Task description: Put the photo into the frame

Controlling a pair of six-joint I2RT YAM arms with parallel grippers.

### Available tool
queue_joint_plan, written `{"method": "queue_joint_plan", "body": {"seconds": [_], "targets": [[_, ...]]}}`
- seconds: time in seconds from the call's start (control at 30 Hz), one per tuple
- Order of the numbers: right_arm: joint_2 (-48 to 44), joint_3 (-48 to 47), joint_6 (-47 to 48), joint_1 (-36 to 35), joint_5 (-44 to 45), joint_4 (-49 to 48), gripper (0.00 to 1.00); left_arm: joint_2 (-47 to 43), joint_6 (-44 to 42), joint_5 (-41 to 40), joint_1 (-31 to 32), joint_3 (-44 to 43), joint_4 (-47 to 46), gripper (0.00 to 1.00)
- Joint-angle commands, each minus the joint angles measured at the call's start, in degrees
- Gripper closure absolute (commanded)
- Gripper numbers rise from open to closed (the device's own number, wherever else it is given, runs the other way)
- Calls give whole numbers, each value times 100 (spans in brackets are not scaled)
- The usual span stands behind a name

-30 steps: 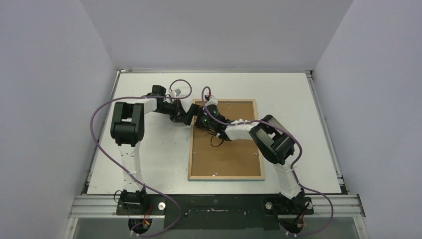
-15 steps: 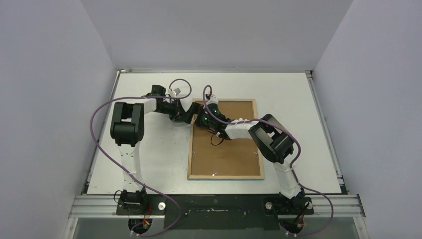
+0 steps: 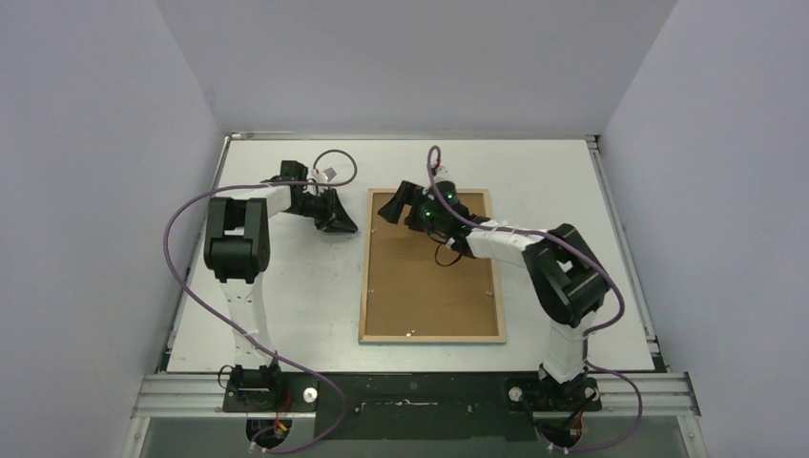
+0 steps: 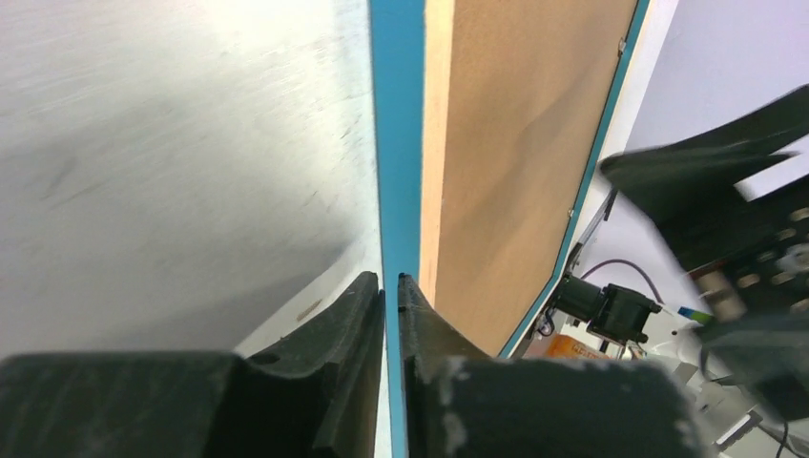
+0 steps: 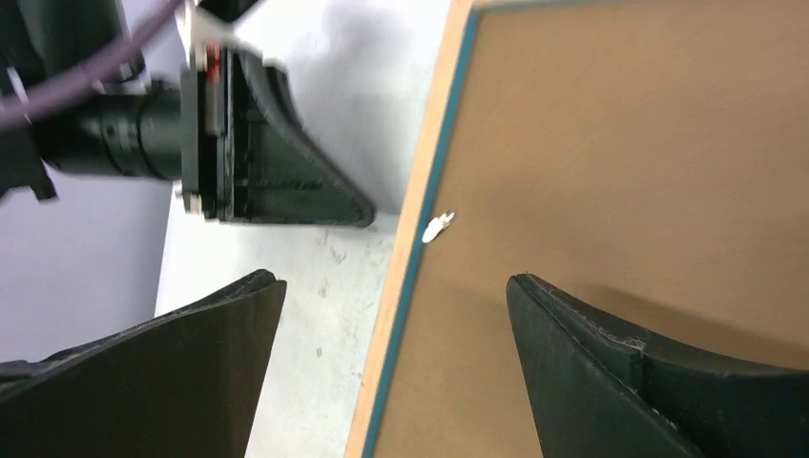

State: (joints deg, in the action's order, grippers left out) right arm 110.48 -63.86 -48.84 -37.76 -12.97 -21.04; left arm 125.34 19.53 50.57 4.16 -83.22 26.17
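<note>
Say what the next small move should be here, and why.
Probably retract the right gripper: its jaws hang open, empty, just inside the left edge of the frame, the backing board lies inside the frame, and the left gripper sits shut beside it.

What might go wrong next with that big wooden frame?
The shut left gripper points at the side of the blue-edged wooden picture frame from close by; advancing, it might shove the frame askew. The open right gripper hangs just inside that edge near a small pale tab; descending, a finger might snag it.
</note>
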Motion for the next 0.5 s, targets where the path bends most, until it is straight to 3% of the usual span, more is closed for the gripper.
{"method": "queue_joint_plan", "body": {"seconds": [0.0,0.1,0.27,0.47], "targets": [[-1068,-5,739,744,235,864,10,-462,-716,-158,-161,-371,737,86],[-1237,-24,954,1383,550,1535,10,-541,-1648,-184,-92,-397,1338,83],[-1203,19,1118,2296,892,1823,10,-821,-3526,-597,203,-237,2208,85],[-866,-219,1094,2759,1166,2042,10,-1021,-4471,-1129,418,-26,2400,88]]}}
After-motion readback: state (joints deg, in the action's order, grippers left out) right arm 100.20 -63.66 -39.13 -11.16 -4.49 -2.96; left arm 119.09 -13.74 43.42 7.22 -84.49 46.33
